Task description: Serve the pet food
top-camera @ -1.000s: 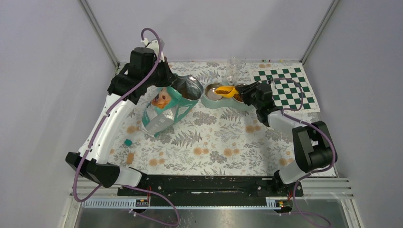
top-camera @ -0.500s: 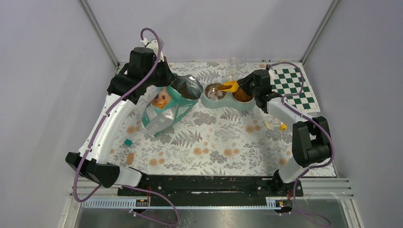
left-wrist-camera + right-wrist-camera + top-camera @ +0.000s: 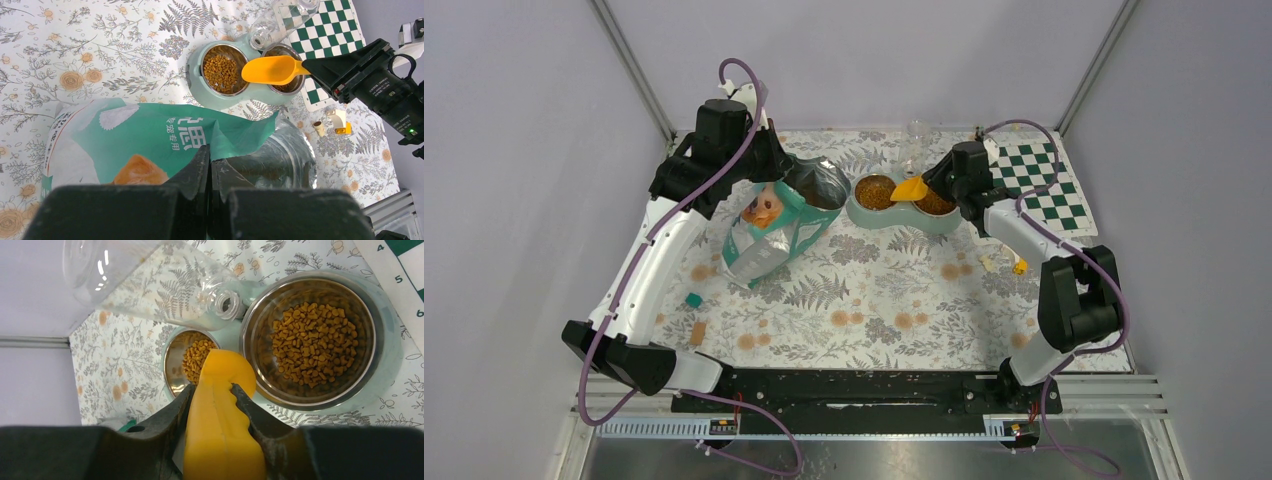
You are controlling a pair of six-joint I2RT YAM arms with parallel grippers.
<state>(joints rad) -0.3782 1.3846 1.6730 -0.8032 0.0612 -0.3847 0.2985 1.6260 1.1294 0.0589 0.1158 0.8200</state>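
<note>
Pet food, brown kibble, lies in both steel bowls of the pale green feeder (image 3: 894,216): the left bowl (image 3: 875,192) (image 3: 221,73) and the right bowl (image 3: 936,204) (image 3: 312,349). My right gripper (image 3: 940,180) (image 3: 212,388) is shut on the handle of the yellow-orange scoop (image 3: 910,188) (image 3: 272,70) (image 3: 226,415). The scoop is tipped over between the bowls, its mouth toward the left one. My left gripper (image 3: 776,176) (image 3: 210,161) is shut on the rim of the open teal bag (image 3: 774,228) (image 3: 150,142), holding its silver-lined mouth up.
A clear plastic bottle (image 3: 914,140) (image 3: 150,285) lies behind the feeder. A green checkerboard mat (image 3: 1036,188) is at the back right. A small yellow piece (image 3: 1020,266) lies right of centre, and a teal cap (image 3: 693,299) sits near the left arm.
My right gripper turned almost in place and rolled the scoop over. The kibble it carried now lies in the left bowl, which showed bare steel before. The left arm and bag have not moved.
</note>
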